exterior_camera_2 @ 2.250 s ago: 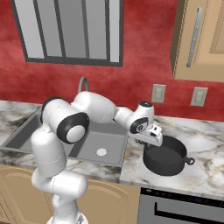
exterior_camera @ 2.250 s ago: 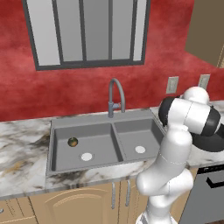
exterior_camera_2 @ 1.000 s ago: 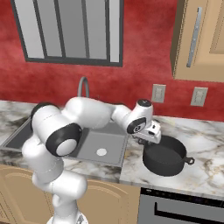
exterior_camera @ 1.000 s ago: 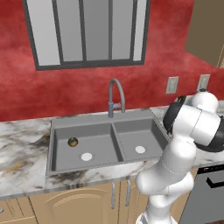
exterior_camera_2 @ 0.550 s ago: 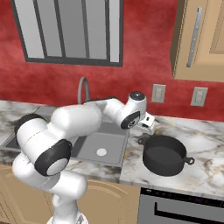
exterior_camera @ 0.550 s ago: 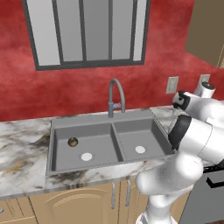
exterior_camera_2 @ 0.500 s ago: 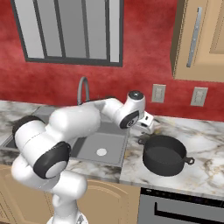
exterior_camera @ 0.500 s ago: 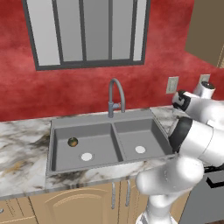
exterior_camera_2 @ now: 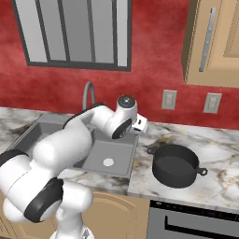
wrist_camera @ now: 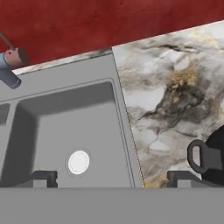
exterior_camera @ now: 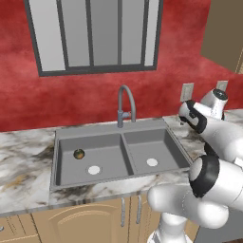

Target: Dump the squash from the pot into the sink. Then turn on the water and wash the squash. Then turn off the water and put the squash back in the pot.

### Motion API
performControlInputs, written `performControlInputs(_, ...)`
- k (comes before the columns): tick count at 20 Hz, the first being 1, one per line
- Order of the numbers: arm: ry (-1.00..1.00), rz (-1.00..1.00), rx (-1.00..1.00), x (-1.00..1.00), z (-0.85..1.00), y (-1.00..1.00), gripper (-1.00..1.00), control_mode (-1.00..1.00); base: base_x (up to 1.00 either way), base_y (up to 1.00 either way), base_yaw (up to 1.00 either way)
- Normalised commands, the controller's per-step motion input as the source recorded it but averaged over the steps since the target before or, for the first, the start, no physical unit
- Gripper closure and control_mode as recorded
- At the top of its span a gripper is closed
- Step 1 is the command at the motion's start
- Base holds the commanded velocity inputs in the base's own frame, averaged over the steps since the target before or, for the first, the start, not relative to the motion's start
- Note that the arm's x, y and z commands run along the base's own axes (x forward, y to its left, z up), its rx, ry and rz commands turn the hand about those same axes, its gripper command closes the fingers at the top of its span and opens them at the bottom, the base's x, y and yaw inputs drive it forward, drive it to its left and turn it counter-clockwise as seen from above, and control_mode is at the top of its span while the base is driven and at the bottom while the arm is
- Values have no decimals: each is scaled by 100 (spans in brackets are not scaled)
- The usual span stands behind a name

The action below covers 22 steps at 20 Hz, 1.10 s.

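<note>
The squash (exterior_camera: 79,154), a small dark green and orange-brown ball, lies in the left basin of the grey sink (exterior_camera: 124,136), near its white drain. The black pot (exterior_camera_2: 175,164) stands upright on the marble counter to the right of the sink; in the hand view its handle and edge show as the pot (wrist_camera: 213,158) at the lower right. My gripper (wrist_camera: 111,178) hovers over the sink's right rim (wrist_camera: 127,127), between the right basin and the pot. Its fingertips (wrist_camera: 43,177) stand wide apart, open, with nothing between them.
The grey gooseneck faucet (exterior_camera: 126,102) rises behind the divider between the basins, with its base (wrist_camera: 11,65) at the hand view's upper left. Marble counter (exterior_camera_2: 219,172) runs on both sides of the sink. A red wall with outlets (exterior_camera_2: 169,100) stands behind, and an oven front (exterior_camera_2: 196,219) sits below the pot.
The arm has swung up and left, away from the pot toward the sink's right rim. The pot stays on the counter and the squash has not moved.
</note>
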Motion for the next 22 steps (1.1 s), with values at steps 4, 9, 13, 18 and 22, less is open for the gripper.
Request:
performControlInputs(4, -16, 18, 5, 3, 0, 50, -100, -100, 0, 0, 0)
performControlInputs(9, -13, 18, 8, 33, 0, 34, -100, -100, 0, 0, 0)
performControlInputs(13, -9, 14, 8, 57, 0, 24, -100, -100, 0, 0, 0)
performControlInputs(18, -7, 10, 5, 61, 5, 19, -100, -100, 0, 0, 0)
performControlInputs(22, -5, 6, 2, 50, 8, 17, -100, -100, 0, 0, 0)
